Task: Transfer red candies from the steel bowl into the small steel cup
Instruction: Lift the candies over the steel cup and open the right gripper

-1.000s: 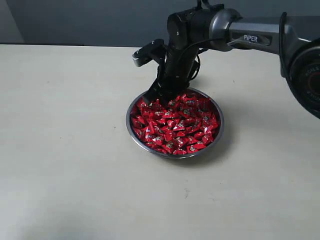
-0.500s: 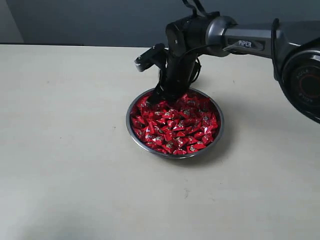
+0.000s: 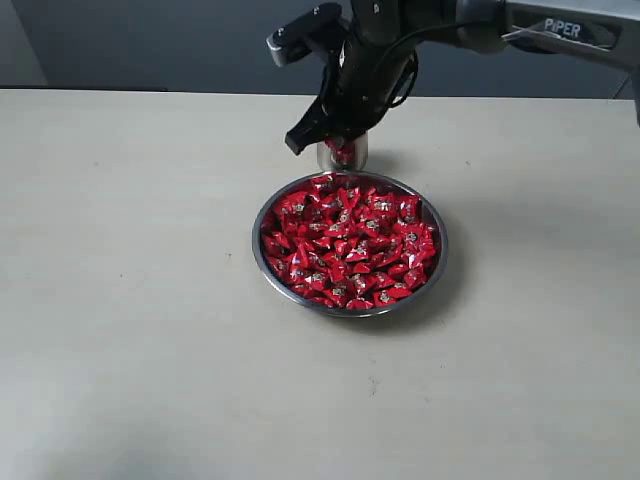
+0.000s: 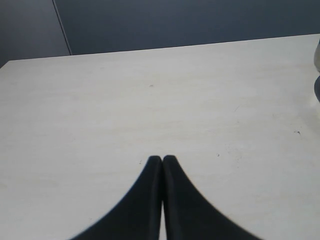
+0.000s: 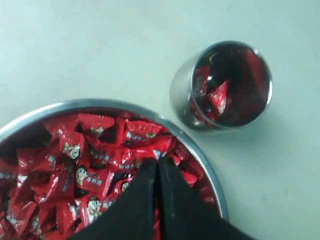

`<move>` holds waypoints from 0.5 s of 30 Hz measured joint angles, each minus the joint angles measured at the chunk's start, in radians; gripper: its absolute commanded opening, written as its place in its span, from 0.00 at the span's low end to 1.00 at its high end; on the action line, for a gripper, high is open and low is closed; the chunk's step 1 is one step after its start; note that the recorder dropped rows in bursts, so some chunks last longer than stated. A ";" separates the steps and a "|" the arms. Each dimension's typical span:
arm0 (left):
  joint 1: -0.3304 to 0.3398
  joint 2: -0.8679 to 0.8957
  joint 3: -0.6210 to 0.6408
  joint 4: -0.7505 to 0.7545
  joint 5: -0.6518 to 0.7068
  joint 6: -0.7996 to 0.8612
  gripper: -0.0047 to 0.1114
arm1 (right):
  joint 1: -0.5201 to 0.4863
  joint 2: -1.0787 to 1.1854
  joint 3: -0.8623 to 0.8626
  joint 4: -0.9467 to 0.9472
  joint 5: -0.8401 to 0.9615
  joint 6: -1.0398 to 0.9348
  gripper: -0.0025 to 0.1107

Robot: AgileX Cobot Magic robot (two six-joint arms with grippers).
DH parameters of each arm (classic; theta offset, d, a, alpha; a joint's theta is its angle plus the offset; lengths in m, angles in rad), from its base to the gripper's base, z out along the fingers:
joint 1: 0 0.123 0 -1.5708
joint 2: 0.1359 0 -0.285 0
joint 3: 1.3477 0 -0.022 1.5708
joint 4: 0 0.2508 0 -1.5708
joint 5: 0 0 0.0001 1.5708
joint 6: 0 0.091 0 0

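The steel bowl (image 3: 256, 240) sits mid-table, heaped with red candies (image 3: 350, 245). Just behind it stands the small steel cup (image 3: 342, 153), with a few red candies (image 5: 219, 96) inside. My right gripper (image 3: 332, 143) hangs above the bowl's far rim, next to the cup. In the right wrist view its fingers (image 5: 158, 161) are pressed together, with a red candy wrapper showing at the tips. The cup (image 5: 181, 95) stands just beyond the bowl's rim (image 5: 100, 103). My left gripper (image 4: 162, 158) is shut on nothing over bare table, and is out of the exterior view.
The pale table (image 3: 130, 300) spreads wide around the bowl, with a dark wall (image 3: 150, 40) behind it. The right arm (image 3: 540, 25) reaches in from the upper right. A blurred pale and dark shape (image 4: 317, 70) shows at the edge of the left wrist view.
My right gripper has lifted out of the candies at the bowl's far left and moved back and up toward the cup, which now shows behind the bowl.
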 measured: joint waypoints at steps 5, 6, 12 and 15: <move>0.000 0.000 0.000 0.000 0.000 0.000 0.04 | 0.000 -0.006 0.000 -0.020 -0.118 0.016 0.03; 0.000 0.000 0.000 0.000 0.000 0.000 0.04 | -0.002 -0.004 0.000 -0.023 -0.149 0.029 0.03; 0.000 0.000 0.000 0.000 0.000 0.000 0.04 | -0.054 0.035 0.000 -0.010 -0.309 0.087 0.03; 0.000 0.000 0.000 0.000 0.000 0.000 0.04 | -0.090 0.068 0.000 0.044 -0.340 0.095 0.03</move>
